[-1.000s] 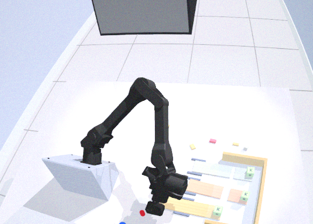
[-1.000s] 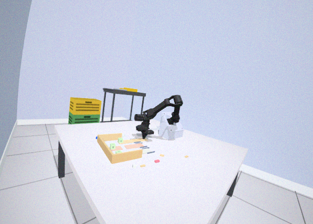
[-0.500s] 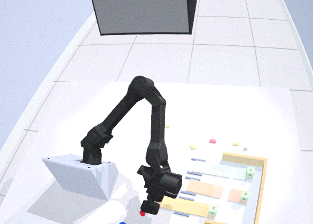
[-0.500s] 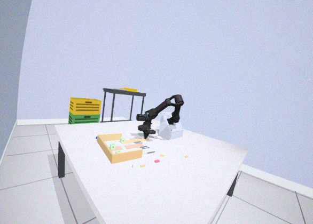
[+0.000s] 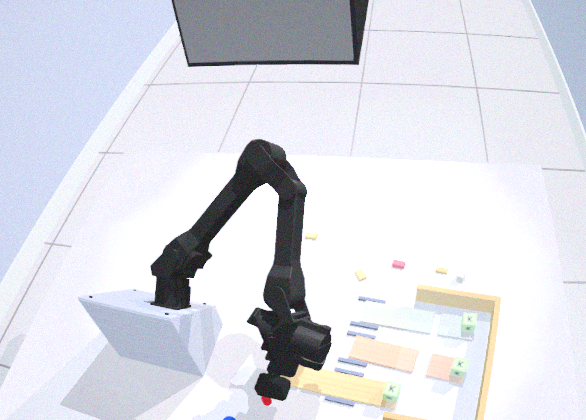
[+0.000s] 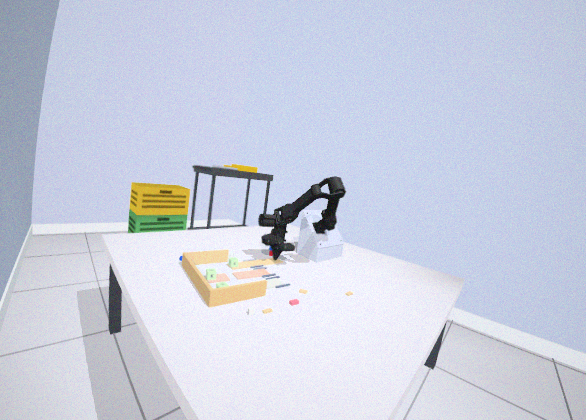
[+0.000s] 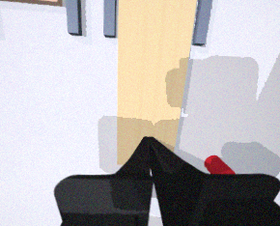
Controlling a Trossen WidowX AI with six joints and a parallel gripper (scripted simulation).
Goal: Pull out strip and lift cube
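Observation:
The yellow strip point(image 5: 345, 386) point(image 6: 247, 264) point(image 7: 152, 63) runs unbroken where it shows and carries a green K cube point(image 5: 391, 391) point(image 6: 233, 263) near its far end. The orange strip point(image 5: 382, 352) has a gap before its far piece point(image 5: 439, 369), where another K cube point(image 5: 459, 367) point(image 6: 211, 274) sits. The pale green strip point(image 5: 400, 319) is also split, with a third K cube point(image 5: 468, 322) on its far side. My gripper point(image 5: 274, 390) point(image 6: 276, 257) point(image 7: 148, 141) is shut and empty. Its tips are over the yellow strip's near end; whether they touch it cannot be told.
A wooden-walled tray point(image 5: 490, 350) point(image 6: 237, 294) surrounds the strips' far ends. Slim blue-grey rails point(image 5: 339, 401) point(image 7: 110, 19) flank the strips. A red piece point(image 5: 266, 400) point(image 7: 218, 165) lies close beside the gripper. Small red point(image 5: 398, 264) and yellow point(image 5: 360, 275) bits lie outside the tray.

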